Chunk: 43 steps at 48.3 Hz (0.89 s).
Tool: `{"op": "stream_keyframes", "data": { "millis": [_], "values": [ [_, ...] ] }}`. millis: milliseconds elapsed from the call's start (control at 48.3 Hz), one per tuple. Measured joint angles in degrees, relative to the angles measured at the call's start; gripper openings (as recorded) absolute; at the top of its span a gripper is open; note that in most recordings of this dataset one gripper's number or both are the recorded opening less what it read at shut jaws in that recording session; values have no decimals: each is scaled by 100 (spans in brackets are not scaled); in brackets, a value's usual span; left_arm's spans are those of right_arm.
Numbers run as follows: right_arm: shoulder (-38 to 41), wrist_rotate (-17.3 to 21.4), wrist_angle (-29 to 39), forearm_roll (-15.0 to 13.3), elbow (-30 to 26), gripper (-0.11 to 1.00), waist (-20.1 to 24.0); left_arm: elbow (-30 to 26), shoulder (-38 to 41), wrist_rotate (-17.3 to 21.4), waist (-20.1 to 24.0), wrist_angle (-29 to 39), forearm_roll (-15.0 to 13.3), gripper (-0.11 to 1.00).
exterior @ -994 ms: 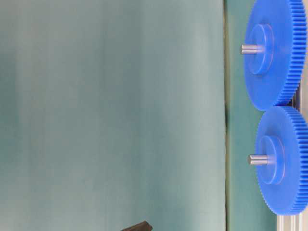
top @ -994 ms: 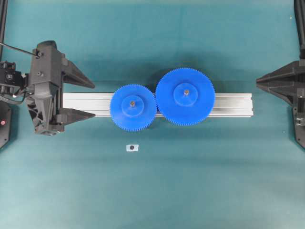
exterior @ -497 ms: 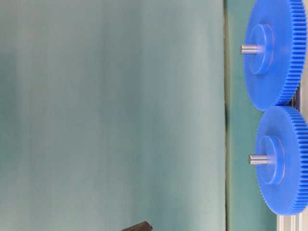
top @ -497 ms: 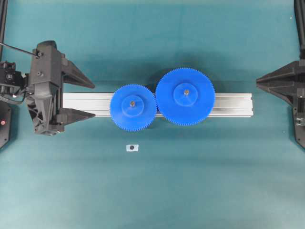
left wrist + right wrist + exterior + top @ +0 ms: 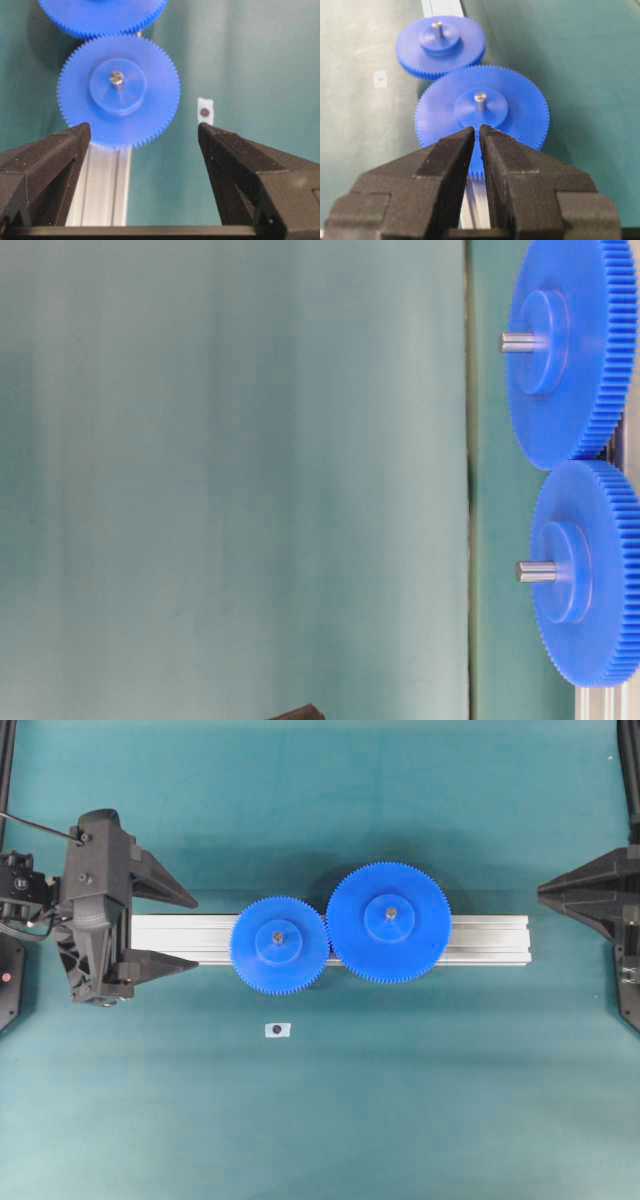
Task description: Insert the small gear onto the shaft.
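The left gripper [image 5: 190, 932] hangs well above the left end of the grooved aluminium rail [image 5: 490, 939], lying roughly level and pointing along it toward the middle of the green counter [image 5: 320, 1120]. Its two black fingers [image 5: 165, 888] are spread wide to either side of the rail end and grasp nothing; from its own camera the gap between them frames the small gear [image 5: 118, 91] ahead, with clear space between the fingertips and the toothed rim. That small gear [image 5: 279, 943] is seated flat over the rail with the shaft [image 5: 277, 934] poking up through its raised hub, and its teeth meet those of the larger blue gear [image 5: 389, 922] just to its right, which sits on a pin of its own. From table level, where the picture is turned on its side, the shaft [image 5: 536, 572] stands proud of the small gear's hub. A small white tag with a dark dot [image 5: 277, 1030] lies on the counter near the small gear, apart from the rail. The right gripper [image 5: 476, 132] rests far off at the right edge of the counter, pointing back along the rail toward the larger gear, with its fingers pressed nearly together around nothing and well clear of both gears.
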Motion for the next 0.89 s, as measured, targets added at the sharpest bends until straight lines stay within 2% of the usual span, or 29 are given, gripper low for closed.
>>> {"op": "stream_keyframes", "data": {
  "millis": [891],
  "values": [
    [0,0,0,0,0,27,0,9,79,0,-62,0,0,85]
  ]
}}
